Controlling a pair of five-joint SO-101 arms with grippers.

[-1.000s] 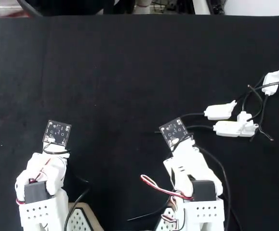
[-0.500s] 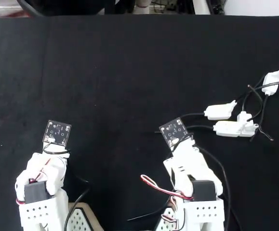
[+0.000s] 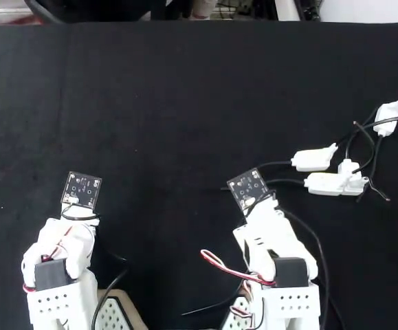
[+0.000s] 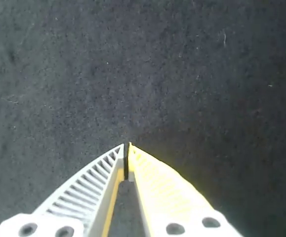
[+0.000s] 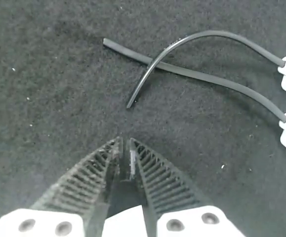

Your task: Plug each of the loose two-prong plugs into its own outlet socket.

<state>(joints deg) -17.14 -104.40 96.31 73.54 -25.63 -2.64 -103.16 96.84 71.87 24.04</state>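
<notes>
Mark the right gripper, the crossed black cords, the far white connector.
right gripper (image 5: 124, 144), right wrist view, midway between its fingertips
crossed black cords (image 5: 154, 62), right wrist view, where they cross
far white connector (image 3: 390, 108), high view, middle of its body

Ahead of the left gripper (image 4: 127, 145), whose fingers meet at the tips, bare black tabletop (image 3: 185, 103) stretches to either side and leaves open passage. Just ahead of the right gripper (image 5: 124, 140), fingers likewise pressed together, two thin black cable ends (image 5: 155, 62) cross flat on the cloth, lying in the path. Farther ahead and to its right, three white connectors (image 3: 333, 183) lie among looping cables (image 3: 394, 119), two close together and the third beyond them. To its left the cloth lies bare.
</notes>
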